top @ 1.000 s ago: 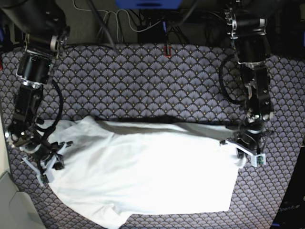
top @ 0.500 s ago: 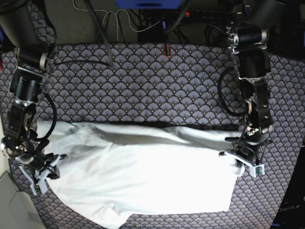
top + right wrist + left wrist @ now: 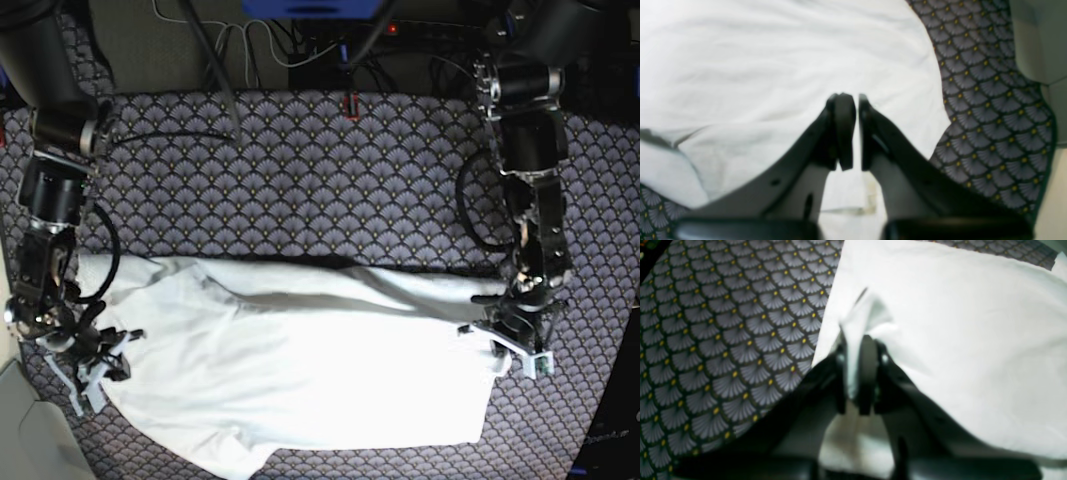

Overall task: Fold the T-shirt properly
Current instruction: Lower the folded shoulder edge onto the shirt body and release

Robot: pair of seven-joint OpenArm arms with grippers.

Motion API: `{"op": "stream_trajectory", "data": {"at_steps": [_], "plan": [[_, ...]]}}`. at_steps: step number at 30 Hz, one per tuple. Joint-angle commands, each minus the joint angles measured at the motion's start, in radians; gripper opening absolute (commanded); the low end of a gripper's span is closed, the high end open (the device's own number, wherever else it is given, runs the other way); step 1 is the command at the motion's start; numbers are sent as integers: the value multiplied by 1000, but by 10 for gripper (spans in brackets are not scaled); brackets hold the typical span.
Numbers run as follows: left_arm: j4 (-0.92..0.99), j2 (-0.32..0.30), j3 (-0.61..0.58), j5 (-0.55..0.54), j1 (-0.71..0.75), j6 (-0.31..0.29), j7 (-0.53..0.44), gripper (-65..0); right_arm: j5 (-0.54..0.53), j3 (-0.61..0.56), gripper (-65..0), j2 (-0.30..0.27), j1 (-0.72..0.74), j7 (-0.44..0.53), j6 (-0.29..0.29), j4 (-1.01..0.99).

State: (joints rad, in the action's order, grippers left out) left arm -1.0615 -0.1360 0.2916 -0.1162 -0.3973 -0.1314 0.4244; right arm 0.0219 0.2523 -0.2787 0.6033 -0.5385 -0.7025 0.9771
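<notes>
The white T-shirt point(image 3: 300, 370) lies spread across the fan-patterned table point(image 3: 300, 170), its far edge now drawn nearer the camera than a second ago, a doubled band of cloth rolling over along the top. My left fingers point(image 3: 858, 373) are closed on a pinch of its edge at the base view's right; my right gripper point(image 3: 850, 133) has its jaws nearly together over the cloth at the other side, and a strip of white shows in the gap, so I read them as gripping fabric too. Both arms have pulled back toward the near side, which suggests the first lengthwise fold is under way, not yet laid flat.
</notes>
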Motion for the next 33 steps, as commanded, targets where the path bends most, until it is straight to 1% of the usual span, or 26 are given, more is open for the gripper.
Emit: {"op": "stream_trajectory", "data": {"at_steps": [1,4,6,17,21,22,23,25,27,30,32,33], "plan": [[2,-9,1,-3,-38,2,-23,-646,-13,3,-625,-17,37,22,4,15],[36,-9,1,-3,-55,2,-23,-646,-13,3,-625,-17,37,21,4,18],[53,-9,1,-6,-56,2,-23,-646,-13,3,-625,-31,28,19,4,16],[56,-7,1,-4,-81,2,-25,-645,-15,6,-625,-44,-56,21,4,24],[56,-7,1,-4,-85,2,-25,-643,-15,8,-625,-46,-107,21,4,85],[56,-7,1,-4,-85,2,-25,-628,-15,8,-625,-46,-121,19,4,107],[56,-7,4,-4,-85,2,-25,-602,-15,8,-625,-46,-131,14,4,125],[56,-7,5,-4,-85,2,-25,-519,-15,8,-625,-46,-145,11,4,151],[56,-7,5,-9,-81,2,-25,-400,-15,8,-624,-46,-159,10,4,171],[54,-11,5,-10,-79,2,-25,-245,-15,8,-624,-54,-188,4,4,200],[48,-11,5,-12,-76,2,-25,-165,-15,8,-624,-58,-204,-13,4,217],[43,-11,5,-12,-67,2,-25,-136,-15,8,-624,-60,-210,-21,4,225]]}}
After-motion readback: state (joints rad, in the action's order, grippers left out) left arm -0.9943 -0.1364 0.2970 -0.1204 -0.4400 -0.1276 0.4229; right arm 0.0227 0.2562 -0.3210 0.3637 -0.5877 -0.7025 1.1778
